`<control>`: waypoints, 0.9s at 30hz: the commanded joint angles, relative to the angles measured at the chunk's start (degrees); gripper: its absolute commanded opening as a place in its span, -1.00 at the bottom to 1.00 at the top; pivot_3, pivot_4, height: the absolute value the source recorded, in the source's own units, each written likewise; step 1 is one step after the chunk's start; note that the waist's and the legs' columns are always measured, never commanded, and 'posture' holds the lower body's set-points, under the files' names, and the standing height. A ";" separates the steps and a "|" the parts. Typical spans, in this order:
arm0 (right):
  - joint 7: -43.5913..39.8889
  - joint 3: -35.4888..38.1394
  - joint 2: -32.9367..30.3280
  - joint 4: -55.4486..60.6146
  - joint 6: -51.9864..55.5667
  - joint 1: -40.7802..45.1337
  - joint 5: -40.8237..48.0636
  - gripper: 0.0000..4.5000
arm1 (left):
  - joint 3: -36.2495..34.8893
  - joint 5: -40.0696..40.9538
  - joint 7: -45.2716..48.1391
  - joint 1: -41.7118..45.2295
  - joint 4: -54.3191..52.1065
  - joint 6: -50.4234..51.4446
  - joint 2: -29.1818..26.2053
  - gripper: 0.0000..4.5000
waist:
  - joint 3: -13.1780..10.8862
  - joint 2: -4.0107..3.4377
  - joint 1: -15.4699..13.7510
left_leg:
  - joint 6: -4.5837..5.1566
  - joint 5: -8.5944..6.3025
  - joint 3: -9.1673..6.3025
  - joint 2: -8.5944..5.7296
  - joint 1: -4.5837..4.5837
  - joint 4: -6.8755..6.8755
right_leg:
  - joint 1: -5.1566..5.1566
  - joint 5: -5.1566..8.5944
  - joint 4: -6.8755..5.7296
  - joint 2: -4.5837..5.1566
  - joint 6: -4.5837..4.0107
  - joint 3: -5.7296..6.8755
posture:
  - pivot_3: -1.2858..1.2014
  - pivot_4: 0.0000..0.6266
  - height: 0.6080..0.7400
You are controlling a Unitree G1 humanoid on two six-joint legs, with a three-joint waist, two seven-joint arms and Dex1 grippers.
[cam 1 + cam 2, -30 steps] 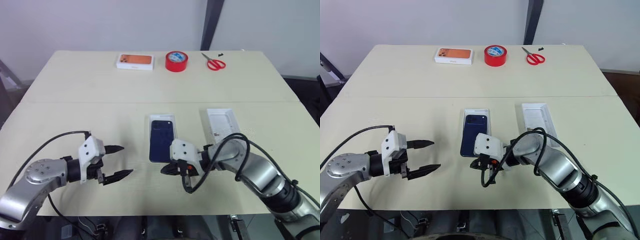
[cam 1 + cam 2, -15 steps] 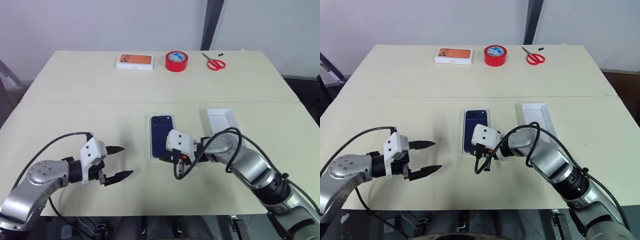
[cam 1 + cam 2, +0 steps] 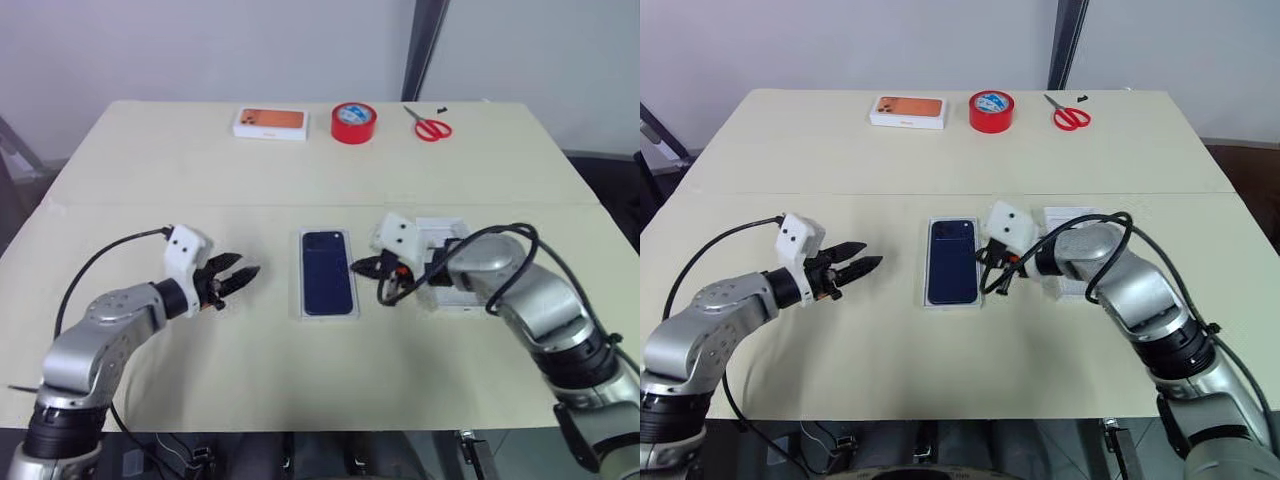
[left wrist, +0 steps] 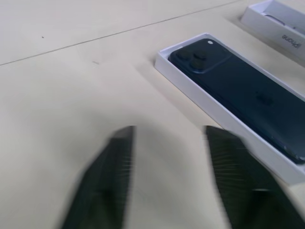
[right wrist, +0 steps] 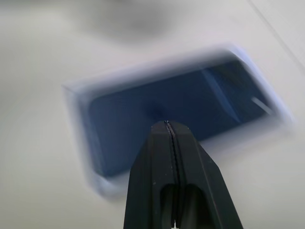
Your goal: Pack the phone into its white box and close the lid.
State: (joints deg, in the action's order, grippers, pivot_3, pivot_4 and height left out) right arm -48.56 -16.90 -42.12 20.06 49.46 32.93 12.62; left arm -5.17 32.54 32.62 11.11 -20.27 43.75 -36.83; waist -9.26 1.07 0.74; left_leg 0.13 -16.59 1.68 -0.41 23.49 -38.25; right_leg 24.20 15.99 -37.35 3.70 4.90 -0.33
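Black fingers of the left gripper (image 3: 237, 278) are parted with nothing between them, left of the white box (image 3: 329, 310); the right gripper (image 3: 362, 267) is clenched empty just beside its right edge. Inside the box the phone (image 3: 328, 272) is seen lying flat. The lid (image 3: 448, 300) lies right, partly hidden by the right arm. Farther back, scissors (image 3: 429, 126) are seen. A clumsy grasp of the lid could nudge the box askew.

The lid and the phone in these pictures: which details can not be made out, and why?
- The lid: cut off by the left wrist view's edge; in the eye views the right gripper and arm cover part of it, its outer top unseen.
- The phone in the white box: motion-blurred in the right wrist view.
- Label on the orange-picture box: too small.
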 commanded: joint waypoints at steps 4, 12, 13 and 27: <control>2.75 -5.07 0.04 -2.55 -3.48 2.18 -7.77 -1.00 | 10.55 -6.22 -2.89 9.05 6.18 7.70 2.00 -0.95 | 0.00 0.00 0.00 | -0.05 0.04 0.00 0.00 -0.02 -0.03 | 0.03 0.00 -0.17 -0.06 0.00 0.00 | 0.03 -0.52 0.77; 4.26 -11.08 5.58 -7.12 -5.70 3.76 -13.71 -1.00 | 19.31 -9.71 -0.43 18.61 12.53 10.65 8.26 -0.95 | 0.01 0.00 -0.14 | -0.06 0.06 0.01 -0.01 0.00 -0.14 | 0.02 0.01 -0.25 -0.13 0.01 0.01 | 0.03 -0.52 0.77; 4.20 -11.23 5.84 -7.21 -5.76 3.74 -14.07 -1.00 | 19.75 -9.52 0.12 18.86 12.25 10.89 8.72 -0.95 | 0.01 0.00 -0.19 | -0.06 0.06 0.02 -0.01 0.00 -0.15 | 0.02 0.01 -0.25 -0.13 0.01 0.01 | 0.03 -0.52 0.77; -3.51 -2.86 -5.12 4.22 -2.21 -3.83 -11.11 -1.00 | 28.68 -9.77 5.57 22.79 10.88 13.38 17.53 -0.95 | 0.02 -0.02 -1.63 | 0.22 -0.11 -0.01 -0.01 0.15 -0.82 | -0.16 0.03 -0.32 -0.11 0.04 0.02 | 0.03 -0.52 0.77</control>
State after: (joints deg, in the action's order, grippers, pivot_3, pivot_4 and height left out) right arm -50.38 -21.35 -46.61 19.99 47.63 29.49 -0.62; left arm 19.87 21.44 35.80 32.71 -7.95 57.25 -21.91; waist -9.25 1.05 -0.89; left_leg 0.39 -16.72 1.66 -0.44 23.65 -39.08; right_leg 24.02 16.03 -37.66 3.60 4.94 -0.31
